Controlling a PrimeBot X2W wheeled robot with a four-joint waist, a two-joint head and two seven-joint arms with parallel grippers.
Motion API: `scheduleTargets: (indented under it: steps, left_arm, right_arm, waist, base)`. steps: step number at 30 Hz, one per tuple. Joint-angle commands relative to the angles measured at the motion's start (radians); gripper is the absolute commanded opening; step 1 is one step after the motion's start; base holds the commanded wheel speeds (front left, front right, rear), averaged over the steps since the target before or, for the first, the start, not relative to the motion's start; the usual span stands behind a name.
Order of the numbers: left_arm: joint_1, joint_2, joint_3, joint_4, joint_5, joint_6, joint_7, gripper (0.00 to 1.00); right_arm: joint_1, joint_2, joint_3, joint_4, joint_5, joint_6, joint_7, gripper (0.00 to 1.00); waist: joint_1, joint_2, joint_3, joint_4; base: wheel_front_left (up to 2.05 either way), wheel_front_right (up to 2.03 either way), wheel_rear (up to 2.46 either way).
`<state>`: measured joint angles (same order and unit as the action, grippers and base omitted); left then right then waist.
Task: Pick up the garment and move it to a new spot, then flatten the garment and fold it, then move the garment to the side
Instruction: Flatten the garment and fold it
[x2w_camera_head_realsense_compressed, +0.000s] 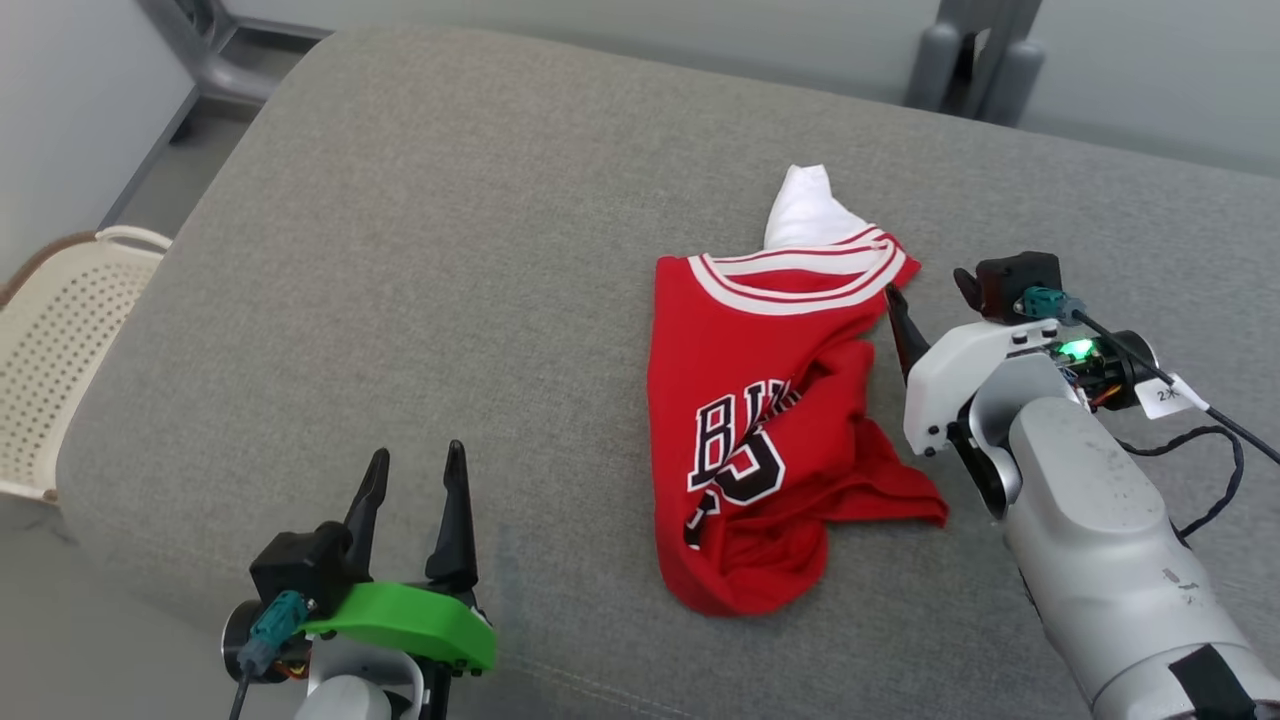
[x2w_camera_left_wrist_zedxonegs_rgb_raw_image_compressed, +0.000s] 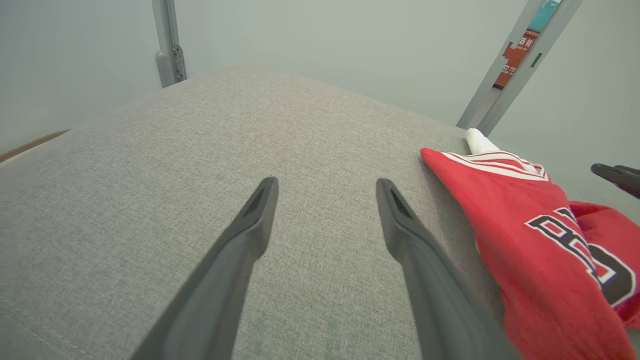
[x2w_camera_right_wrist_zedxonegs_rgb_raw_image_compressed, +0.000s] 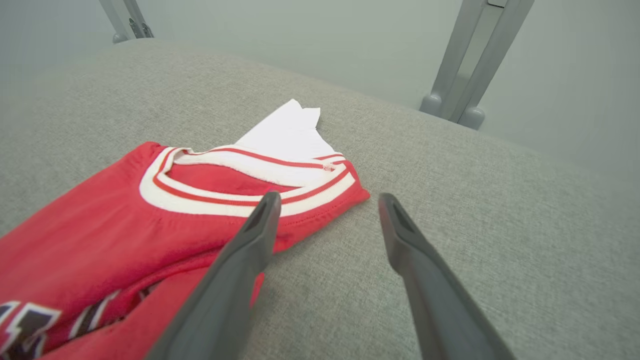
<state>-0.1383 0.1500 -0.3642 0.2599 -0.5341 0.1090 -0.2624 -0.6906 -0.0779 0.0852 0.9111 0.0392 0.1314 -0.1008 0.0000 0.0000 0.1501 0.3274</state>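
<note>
- Your left claw (x2w_camera_head_realsense_compressed: 417, 452) is spread, fingers apart, with nothing between them.
- It hovers over bare grey cushion (x2w_camera_head_realsense_compressed: 450, 250); the red basketball jersey (x2w_camera_head_realsense_compressed: 740, 400) lies off to its right, well apart from it.
- To that claw's left, past the cushion's edge, you can see a white perforated basket (x2w_camera_head_realsense_compressed: 60, 350).
- Your right claw (x2w_camera_right_wrist_zedxonegs_rgb_raw_image_compressed: 328, 197) is also spread and holds nothing.
- In the right wrist view its left finger crosses the jersey's red edge just below the striped collar (x2w_camera_right_wrist_zedxonegs_rgb_raw_image_compressed: 225, 200); whether it touches the cloth you cannot tell. Its right finger is over bare cushion.
- The jersey lies rumpled on the cushion, mostly to the left of the right claw, with black and white lettering on the part nearer the claw's base.
- The collar sits just ahead of the left fingertip, and a white flap of cloth (x2w_camera_right_wrist_zedxonegs_rgb_raw_image_compressed: 290, 130) sticks out beyond it.
- The lower part of the jersey is bunched and folded over itself.
</note>
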Motion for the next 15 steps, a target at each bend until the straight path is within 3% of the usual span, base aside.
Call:
scheduleTargets:
  steps: [1,12,13,15]
  left_arm:
    - [-0.022,-0.008,0.003,0.001,0.017,-0.007,-0.002,1.0]
    - [-0.038,-0.056,0.036,0.022,0.048,-0.042,-0.003,1.0]
    - [-0.038,-0.059,0.038,0.024,0.052,-0.046,-0.003,1.0]
    - [-0.038,-0.064,0.043,0.028,0.057,-0.05,-0.003,1.0]
  right_arm:
    - [-0.026,-0.006,-0.007,0.026,-0.014,-0.001,0.009,1.0]
    - [-0.126,0.012,-0.043,0.234,-0.006,-0.002,0.081,0.99]
    - [-0.131,0.015,-0.041,0.243,-0.007,-0.002,0.079,0.53]
    - [-0.142,0.019,-0.033,0.259,-0.004,-0.001,0.069,0.21]
  waist:
    - [0.0,0.0,0.082,0.082]
    - [0.0,0.0,0.116,0.108]
    - [0.0,0.0,0.117,0.108]
    - [0.0,0.0,0.118,0.104]
  base:
    - [0.0,0.0,0.0]
    - [0.0,0.0,0.0]
    - [0.0,0.0,0.0]
    - [0.0,0.0,0.0]
